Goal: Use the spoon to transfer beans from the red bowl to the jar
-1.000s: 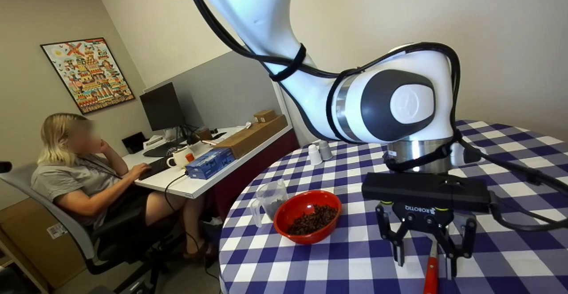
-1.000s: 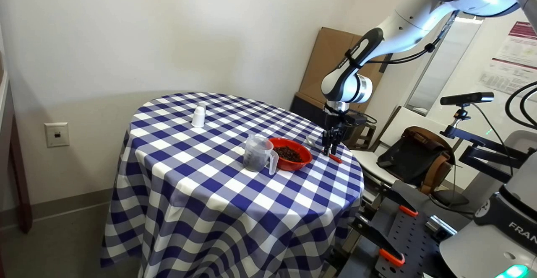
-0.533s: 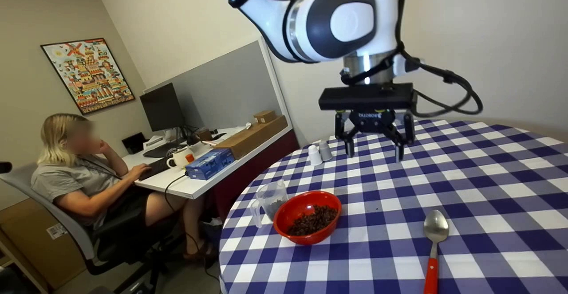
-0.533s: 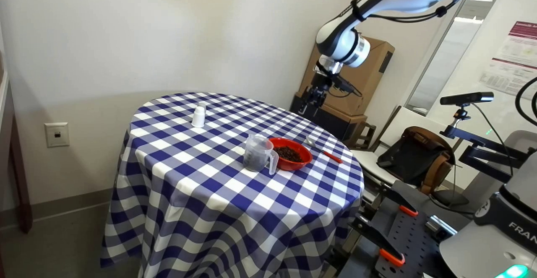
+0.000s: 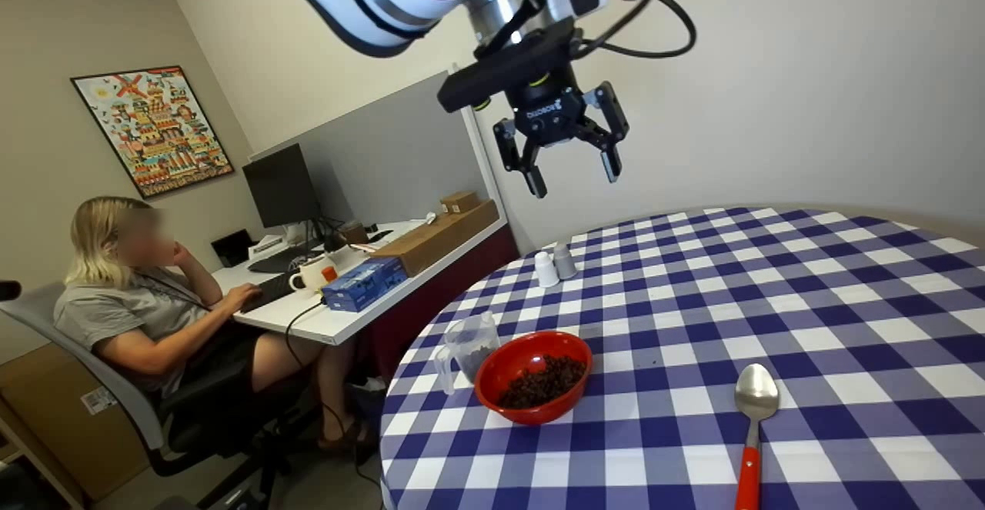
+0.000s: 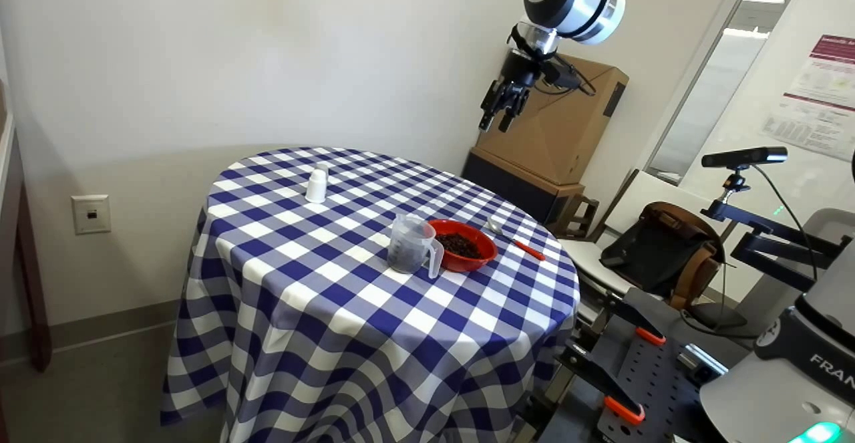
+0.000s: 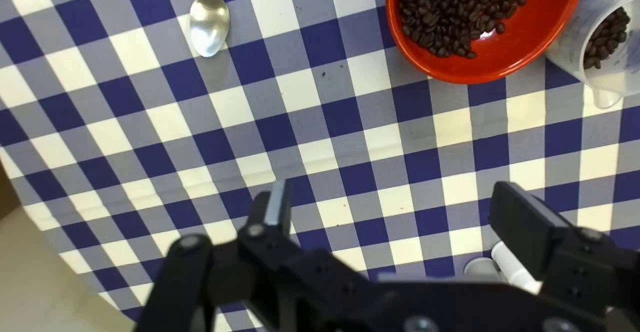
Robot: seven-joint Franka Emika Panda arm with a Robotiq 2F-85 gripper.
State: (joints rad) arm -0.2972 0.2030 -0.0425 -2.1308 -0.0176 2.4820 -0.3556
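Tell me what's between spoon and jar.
The bowl of beans, nearer the jar; then checked cloth up to the spoon. Wrist view and both exterior views show it.

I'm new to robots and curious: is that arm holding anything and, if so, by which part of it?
Nothing is held: the end effector hangs open in the air, and the spoon lies on the tablecloth.

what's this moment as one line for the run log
gripper: open, empty, raised above tablecloth | spoon: lying on tablecloth, ungrasped | beans: in red bowl, some also in jar | jar: upright beside red bowl
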